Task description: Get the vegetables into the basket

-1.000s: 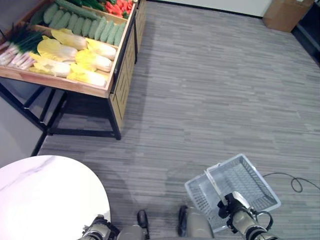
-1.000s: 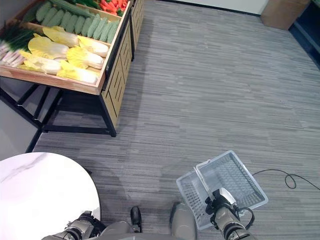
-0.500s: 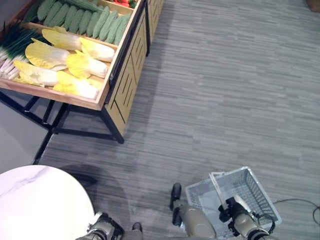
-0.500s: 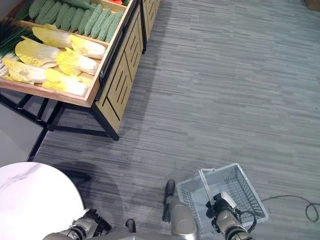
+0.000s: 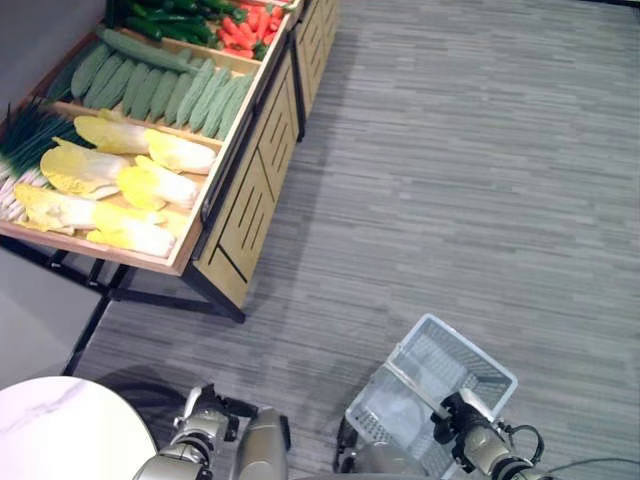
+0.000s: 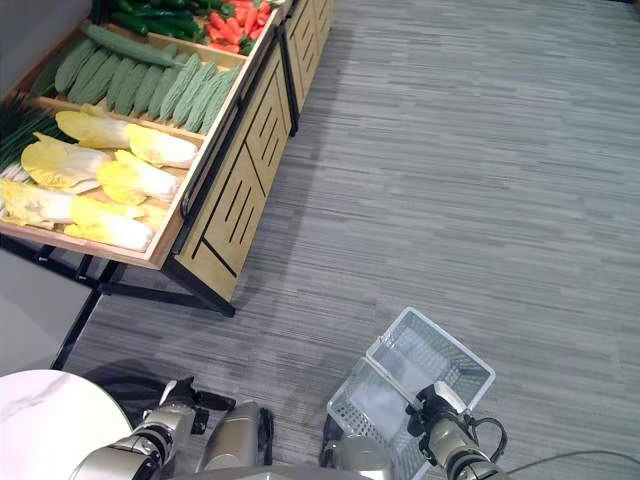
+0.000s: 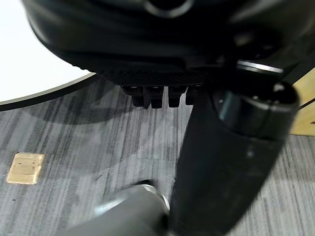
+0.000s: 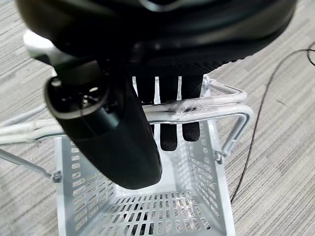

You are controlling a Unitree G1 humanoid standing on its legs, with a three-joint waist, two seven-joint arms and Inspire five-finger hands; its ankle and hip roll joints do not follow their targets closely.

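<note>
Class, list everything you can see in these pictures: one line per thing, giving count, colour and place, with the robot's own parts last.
Stand: one, wooden on black legs, upper left on the floor.
Cabbages: several, yellow and white, in the stand's near section.
Green onions: a bunch, green and white, at the stand's left edge.
Gourds: a row, pale green, behind the cabbages.
Peppers: a heap, red, at the stand's far end, with dark green vegetables beside them.
Table: one, round, white, lower left.
Basket: one, white, empty, lower right, hanging by its handles.
Floor: grey striped carpet.
Left hand: dark, lower left beside the table, fingers open, holding nothing.
Right hand: dark, fingers curled round the basket's handles.
</note>
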